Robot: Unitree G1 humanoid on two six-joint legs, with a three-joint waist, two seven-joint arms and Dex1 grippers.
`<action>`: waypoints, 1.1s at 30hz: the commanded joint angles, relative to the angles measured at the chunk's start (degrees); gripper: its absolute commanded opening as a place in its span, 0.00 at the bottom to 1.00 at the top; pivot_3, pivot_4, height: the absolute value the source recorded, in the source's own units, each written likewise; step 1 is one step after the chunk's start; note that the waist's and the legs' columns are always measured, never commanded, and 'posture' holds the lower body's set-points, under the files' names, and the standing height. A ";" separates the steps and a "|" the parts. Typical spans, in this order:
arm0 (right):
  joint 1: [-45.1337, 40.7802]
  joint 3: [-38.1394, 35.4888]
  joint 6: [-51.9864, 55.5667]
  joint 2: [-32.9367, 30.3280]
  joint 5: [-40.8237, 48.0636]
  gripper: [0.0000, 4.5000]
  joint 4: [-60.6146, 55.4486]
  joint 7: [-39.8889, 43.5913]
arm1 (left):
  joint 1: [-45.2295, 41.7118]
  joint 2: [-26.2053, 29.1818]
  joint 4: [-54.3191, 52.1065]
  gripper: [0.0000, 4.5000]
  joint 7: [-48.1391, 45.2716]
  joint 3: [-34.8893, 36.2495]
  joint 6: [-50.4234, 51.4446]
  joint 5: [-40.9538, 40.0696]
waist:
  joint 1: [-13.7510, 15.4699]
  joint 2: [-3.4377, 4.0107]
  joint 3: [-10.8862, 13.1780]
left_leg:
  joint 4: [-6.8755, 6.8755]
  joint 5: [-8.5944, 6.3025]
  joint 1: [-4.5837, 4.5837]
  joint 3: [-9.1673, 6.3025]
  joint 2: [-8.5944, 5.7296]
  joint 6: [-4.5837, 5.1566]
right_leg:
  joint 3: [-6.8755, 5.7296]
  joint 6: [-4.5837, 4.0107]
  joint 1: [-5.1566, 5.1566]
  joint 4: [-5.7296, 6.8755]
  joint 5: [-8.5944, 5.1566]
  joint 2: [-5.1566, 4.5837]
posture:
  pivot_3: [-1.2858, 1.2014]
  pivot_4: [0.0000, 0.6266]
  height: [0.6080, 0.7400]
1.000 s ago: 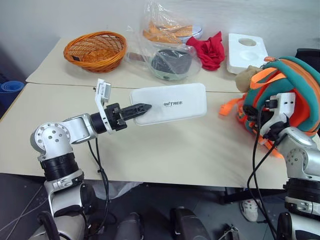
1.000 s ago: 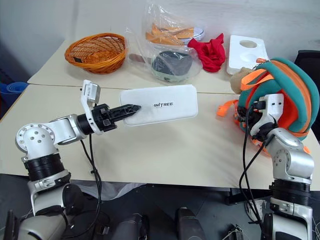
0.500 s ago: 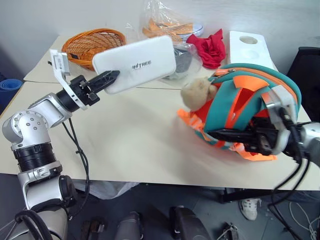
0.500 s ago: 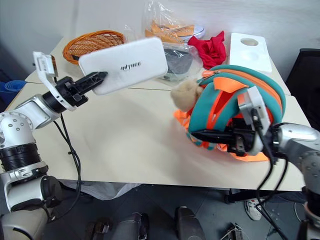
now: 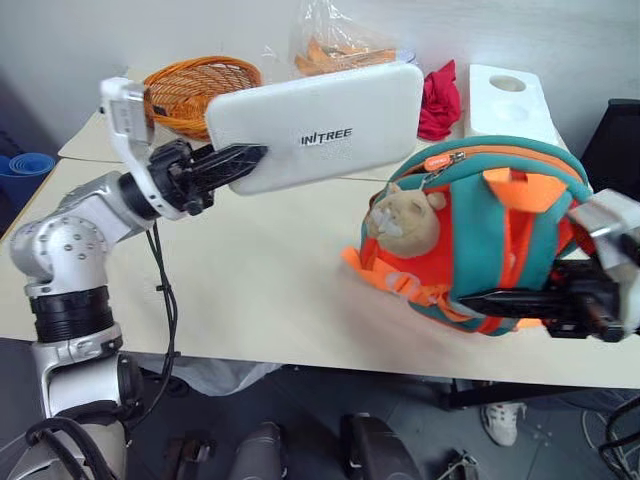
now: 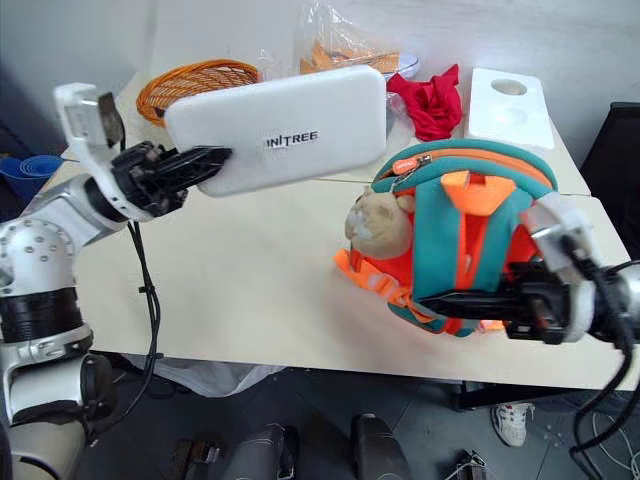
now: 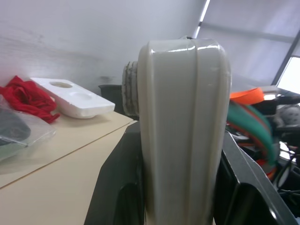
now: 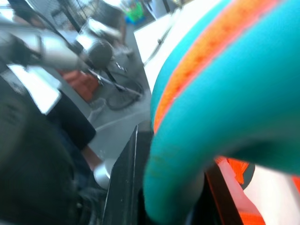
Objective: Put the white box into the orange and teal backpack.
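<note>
The white box (image 5: 320,125), flat and long with dark lettering, hangs in the air above the table's left half. My left gripper (image 5: 245,160) is shut on its left end, and the left wrist view shows the box (image 7: 183,122) edge-on between the two fingers. The orange and teal backpack (image 5: 480,230) stands at the table's front right, its tan plush toy (image 5: 405,220) facing left. Its zipped top lies just below the box's right end. My right gripper (image 5: 470,298) is shut on the backpack's lower teal edge (image 8: 187,154), reaching in from the right.
An orange wicker basket (image 5: 195,80), a crumpled plastic bag (image 5: 340,45), a red cloth (image 5: 440,90) and a white foam tray (image 5: 505,100) line the far table. A dark chair (image 5: 615,140) stands at the right. Bare tabletop (image 5: 250,270) lies under the box.
The left gripper has lifted the box higher. The right gripper has dragged the backpack left and nearer, turning it upright.
</note>
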 commanded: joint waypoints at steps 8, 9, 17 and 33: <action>1.50 -2.34 -1.22 -1.31 -1.56 0.00 0.04 -1.14 | -3.55 2.91 0.87 0.28 -13.33 -8.36 -5.51 4.02 | -0.09 0.00 0.00 | -0.07 -0.03 -0.08 0.03 0.01 0.00 | 0.03 0.00 -0.07 -0.11 -0.01 0.02 | 0.52 0.24 1.00; 2.04 -1.92 -1.83 -1.15 -2.90 0.00 0.04 -1.12 | -3.56 3.20 0.95 0.28 -14.08 -8.65 -5.99 4.35 | -0.08 0.00 0.00 | -0.06 -0.03 -0.08 0.03 0.01 0.00 | 0.03 0.01 -0.07 -0.12 -0.01 0.02 | 0.52 0.24 1.00; 7.78 -0.05 -7.16 -0.71 -12.79 0.00 0.67 2.12 | -5.54 7.68 4.34 0.28 -23.48 -12.85 -10.35 9.11 | -0.06 0.00 0.00 | 0.05 -0.05 -0.08 0.02 0.00 0.06 | 0.01 0.02 -0.05 -0.05 -0.01 0.01 | 0.52 0.24 1.00; 6.12 3.40 -11.27 -0.09 -16.77 0.00 -1.63 5.36 | -14.07 -8.40 10.58 0.28 -17.79 -23.51 -31.20 26.58 | 0.17 0.00 0.00 | 0.33 -0.10 -0.18 0.03 -0.04 0.19 | 0.05 0.12 -0.03 0.03 0.05 0.02 | 0.52 0.24 1.00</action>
